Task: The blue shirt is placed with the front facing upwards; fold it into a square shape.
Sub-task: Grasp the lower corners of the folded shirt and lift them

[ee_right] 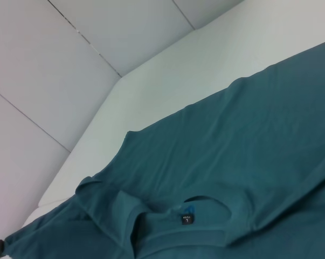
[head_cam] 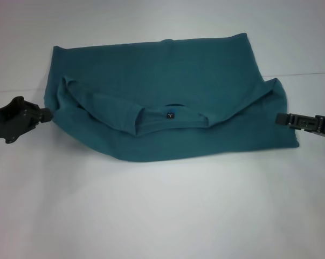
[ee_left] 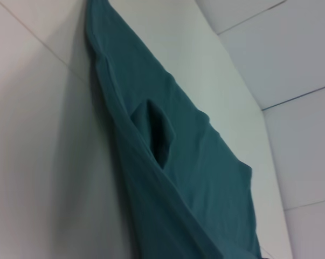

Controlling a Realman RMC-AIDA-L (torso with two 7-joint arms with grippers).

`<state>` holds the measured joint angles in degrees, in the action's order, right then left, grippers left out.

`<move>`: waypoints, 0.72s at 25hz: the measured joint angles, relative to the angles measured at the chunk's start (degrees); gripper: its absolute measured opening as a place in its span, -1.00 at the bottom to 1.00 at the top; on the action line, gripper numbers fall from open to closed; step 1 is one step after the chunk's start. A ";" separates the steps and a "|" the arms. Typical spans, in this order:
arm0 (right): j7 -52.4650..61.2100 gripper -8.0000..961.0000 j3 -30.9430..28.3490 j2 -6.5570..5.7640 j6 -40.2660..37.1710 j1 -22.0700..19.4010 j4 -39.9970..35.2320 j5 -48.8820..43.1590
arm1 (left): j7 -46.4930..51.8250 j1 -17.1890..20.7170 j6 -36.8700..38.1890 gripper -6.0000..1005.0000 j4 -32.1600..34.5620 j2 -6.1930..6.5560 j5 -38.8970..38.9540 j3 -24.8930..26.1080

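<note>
A: Start at the fingers. What did they have?

B: The left gripper (head_cam: 48,114) sat right at the left edge of the blue shirt (head_cam: 167,81), its tip touching the cloth. The right gripper (head_cam: 278,119) met the right edge the same way. Whether the left pair of fingers was clamped on fabric or merely beside it, I couldn't tell.

A: And the shirt?

B: It lay on the white tabletop (head_cam: 162,216), already doubled over crosswise, with the collar (head_cam: 170,113) and its small dark label (ee_right: 189,219) on the near side, facing up.

A: How would it handle?

B: Light, limp, rumple-prone cotton, I'd judge. It would sag between two holds, so pinching both layers at the side edges seemed best.
</note>
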<state>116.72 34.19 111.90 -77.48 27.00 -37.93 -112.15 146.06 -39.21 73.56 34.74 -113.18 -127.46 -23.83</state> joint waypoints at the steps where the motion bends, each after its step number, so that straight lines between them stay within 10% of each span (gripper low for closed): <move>1: 0.00 0.62 0.00 -0.04 0.01 -0.02 0.01 0.00 | -0.01 0.03 0.05 -0.96 0.08 -0.02 0.06 -0.08; 10: 1.50 0.59 0.34 -0.85 -0.15 -0.02 0.02 -0.46 | 0.91 -0.24 -1.57 -0.96 -0.24 -0.10 -1.80 -1.35; 18: 18.45 0.57 0.47 -7.93 -1.26 2.80 -2.79 -13.47 | 0.40 0.02 -3.02 -0.96 0.04 -0.37 -2.29 -3.90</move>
<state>135.17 34.66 103.98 -78.74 29.80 -40.72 -125.61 146.45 -39.19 70.54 34.78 -113.55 -129.76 -27.73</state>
